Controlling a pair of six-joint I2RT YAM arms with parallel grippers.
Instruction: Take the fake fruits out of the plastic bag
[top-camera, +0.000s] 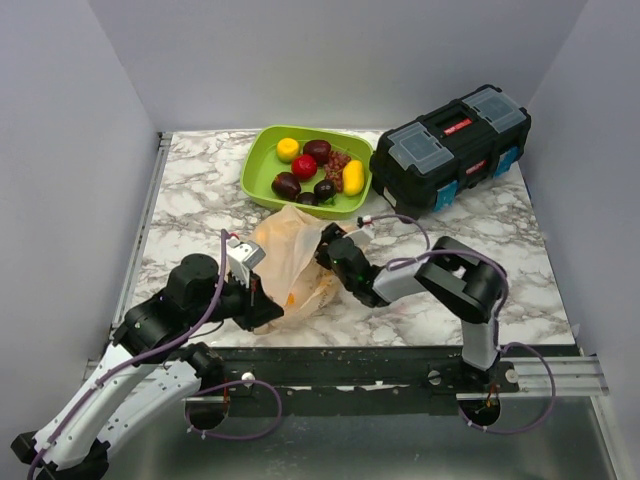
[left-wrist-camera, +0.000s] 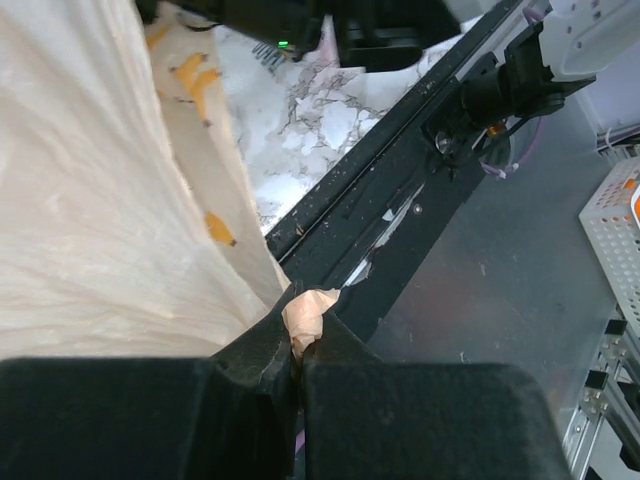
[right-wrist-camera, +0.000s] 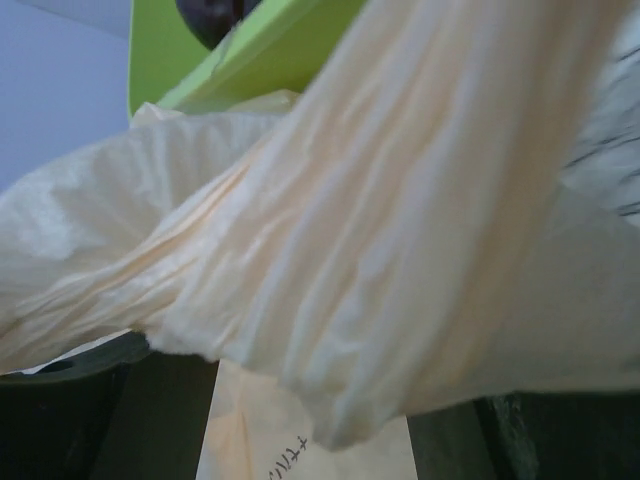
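The light, limp, slippery plastic bag (top-camera: 290, 255) lies crumpled at the near table edge, left gripper (left-wrist-camera: 298, 352) clamped tight on a fold, right gripper (top-camera: 329, 251) spread wide around loose film, best pinched at gathered folds, with fake fruits (top-camera: 318, 168) in the far tray (top-camera: 255, 165).

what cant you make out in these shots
- Inside of plastic bag: top view, crinkled film hides its contents.
- Right tool fingertips: bag covers them in top and right wrist views.
- Lime-green tray: right wrist view, cut off by top edge, blurred.
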